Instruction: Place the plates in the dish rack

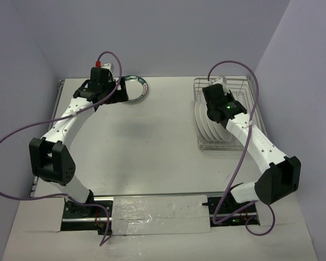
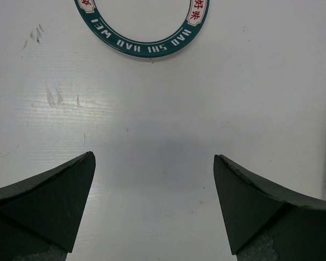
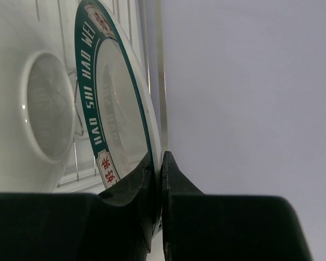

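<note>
Risk: right gripper (image 3: 162, 163) pinches only thin rim of green-banded plate (image 3: 92, 98), which stands on edge in dish rack (image 1: 240, 87). Early release, before rim seats between bars, could tip it onto neighbouring plate (image 3: 27, 103) and chip it.
Risk: last plate (image 2: 146, 48) lies flat on table (image 2: 152, 119) at far side. Fingers may shove rather than lift it.
Right arm reaches forward over rack, wrist pitched down.
Left gripper (image 2: 153, 159) spread wide, empty, just short of that plate.
</note>
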`<state>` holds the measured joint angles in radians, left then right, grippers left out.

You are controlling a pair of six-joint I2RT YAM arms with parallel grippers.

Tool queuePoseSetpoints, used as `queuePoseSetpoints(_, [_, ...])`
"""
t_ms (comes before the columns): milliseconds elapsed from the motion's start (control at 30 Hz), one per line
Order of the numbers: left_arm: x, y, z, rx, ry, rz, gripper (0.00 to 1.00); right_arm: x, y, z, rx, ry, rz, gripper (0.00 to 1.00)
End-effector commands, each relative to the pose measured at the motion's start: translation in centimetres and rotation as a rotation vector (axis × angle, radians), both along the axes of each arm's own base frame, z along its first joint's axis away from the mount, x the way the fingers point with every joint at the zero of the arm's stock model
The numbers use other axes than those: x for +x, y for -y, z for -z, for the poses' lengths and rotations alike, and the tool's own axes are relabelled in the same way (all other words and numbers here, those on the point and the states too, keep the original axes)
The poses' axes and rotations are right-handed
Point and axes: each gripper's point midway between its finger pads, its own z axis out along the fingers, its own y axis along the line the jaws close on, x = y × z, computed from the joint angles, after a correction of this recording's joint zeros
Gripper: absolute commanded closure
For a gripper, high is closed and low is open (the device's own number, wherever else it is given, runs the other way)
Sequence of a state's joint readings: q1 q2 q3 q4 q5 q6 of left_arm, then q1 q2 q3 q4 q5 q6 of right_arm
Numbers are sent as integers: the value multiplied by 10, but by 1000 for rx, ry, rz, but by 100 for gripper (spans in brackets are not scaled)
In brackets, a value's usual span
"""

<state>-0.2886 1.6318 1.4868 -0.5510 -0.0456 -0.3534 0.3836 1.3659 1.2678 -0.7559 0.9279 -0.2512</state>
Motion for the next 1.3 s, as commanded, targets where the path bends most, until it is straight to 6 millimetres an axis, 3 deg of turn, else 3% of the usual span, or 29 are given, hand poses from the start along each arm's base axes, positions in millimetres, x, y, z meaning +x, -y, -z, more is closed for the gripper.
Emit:
queuePoseSetpoints(0, [2, 1, -1, 12, -2, 5, 1, 6, 1, -15, -6, 93, 40, 100])
queuePoseSetpoints(167, [3, 1, -1, 13, -3, 4, 1, 7, 0, -5, -14, 66, 40, 100])
queuePoseSetpoints(567, [3, -3, 4, 29, -21, -4, 1, 7, -13, 9, 53, 6, -8, 59])
queuePoseSetpoints(833, [6, -13, 14, -11, -59, -17, 1, 2, -44, 13, 261, -40, -129, 50])
queuePoseSetpoints(967, [6, -21, 16, -102, -83, 2, 1, 2, -62, 4, 374, -34, -197, 38])
queuePoseSetpoints(1033, [9, -26, 10, -143, -53, -1, 1, 3, -67, 3, 396, -35, -211, 36])
queuePoseSetpoints(1067, [8, -36, 16, -167, -59, -19, 1, 3, -68, 2, 403, -35, -216, 36])
queuePoseSetpoints(1133, [13, -38, 3, -230, 10, -22, 1, 5, -72, 0, 422, -26, -227, 34])
queuePoseSetpoints(1267, [18, -54, 9, -305, 45, -35, 1, 9, -80, -25, 494, 51, -266, 24])
